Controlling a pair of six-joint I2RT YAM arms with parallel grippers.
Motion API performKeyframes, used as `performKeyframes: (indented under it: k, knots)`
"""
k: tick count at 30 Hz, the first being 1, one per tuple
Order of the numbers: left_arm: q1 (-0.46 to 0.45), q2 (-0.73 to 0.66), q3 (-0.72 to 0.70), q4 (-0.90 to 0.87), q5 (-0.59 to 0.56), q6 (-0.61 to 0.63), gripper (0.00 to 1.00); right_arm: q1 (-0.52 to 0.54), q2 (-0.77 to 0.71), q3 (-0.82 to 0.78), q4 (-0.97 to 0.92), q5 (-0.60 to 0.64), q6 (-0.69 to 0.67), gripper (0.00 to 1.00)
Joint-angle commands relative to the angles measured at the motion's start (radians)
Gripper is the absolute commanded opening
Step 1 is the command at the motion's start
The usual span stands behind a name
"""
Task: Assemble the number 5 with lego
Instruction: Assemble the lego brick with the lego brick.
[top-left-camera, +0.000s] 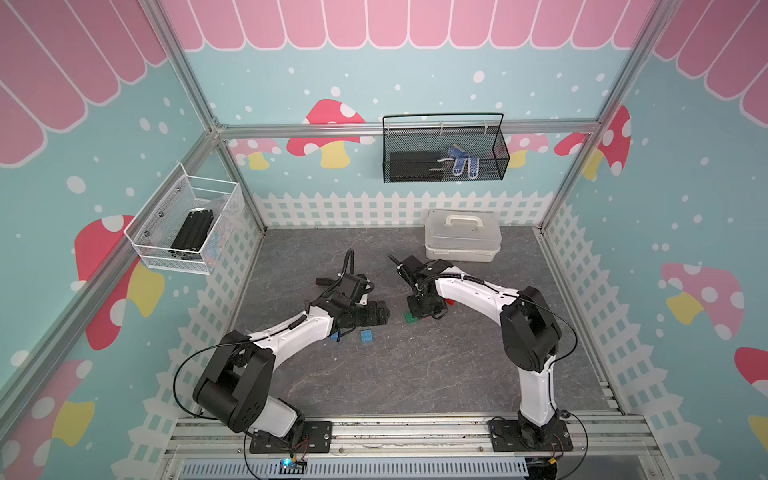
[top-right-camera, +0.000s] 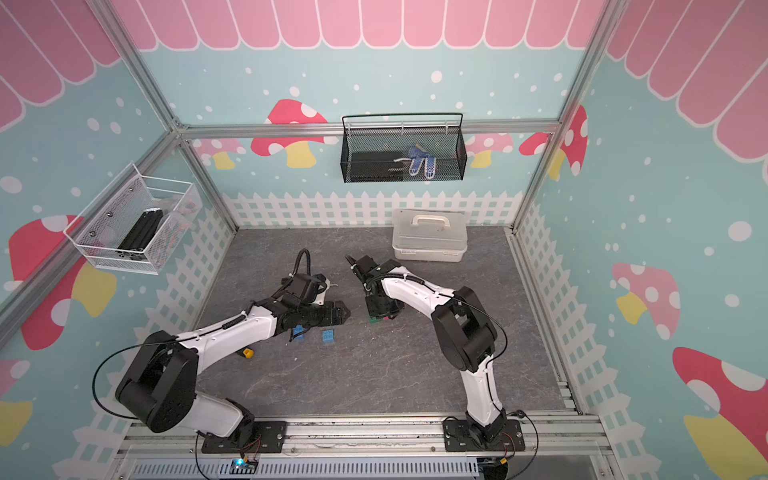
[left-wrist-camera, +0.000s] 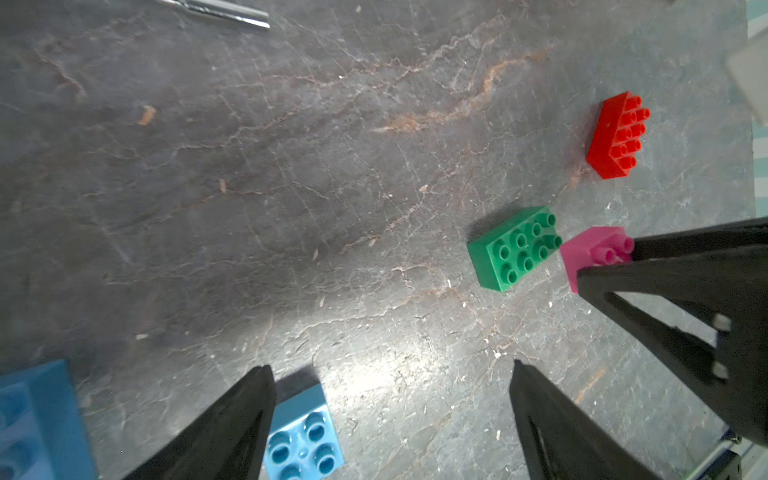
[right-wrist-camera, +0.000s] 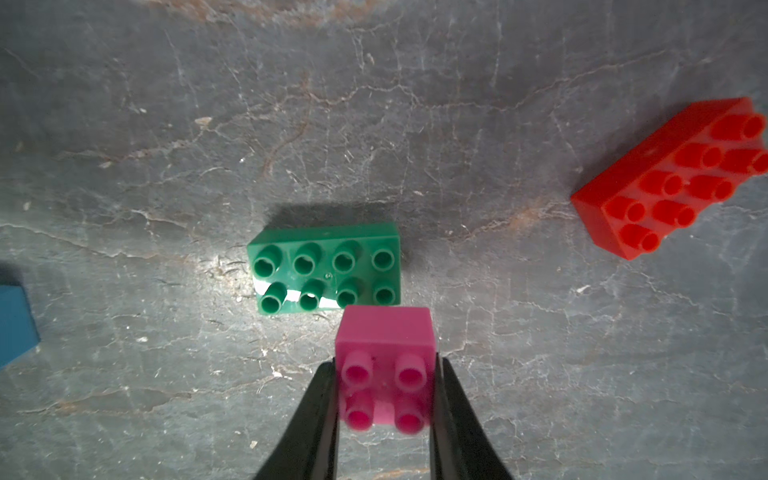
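Pinching pink brick (right-wrist-camera: 384, 332) by its sides, right gripper (right-wrist-camera: 386, 363) leaves studs free. Left gripper (left-wrist-camera: 390, 368) spread, empty, by small blue brick (left-wrist-camera: 303, 440).

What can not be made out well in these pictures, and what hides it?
Red brick: in a top view only a sliver shows beside the right arm.
Long blue brick: cut off by the left wrist view's edge.
Pink brick: in the right gripper; whether it touches the table is unclear.
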Motion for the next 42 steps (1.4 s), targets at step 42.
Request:
performKeyframes:
  k: [42]
  knots:
    - [-0.006, 0.066, 0.022, 0.03, 0.035, -0.027, 0.91, -0.019, 0.037, -0.043, 0.107, -0.045, 0.009, 0.03]
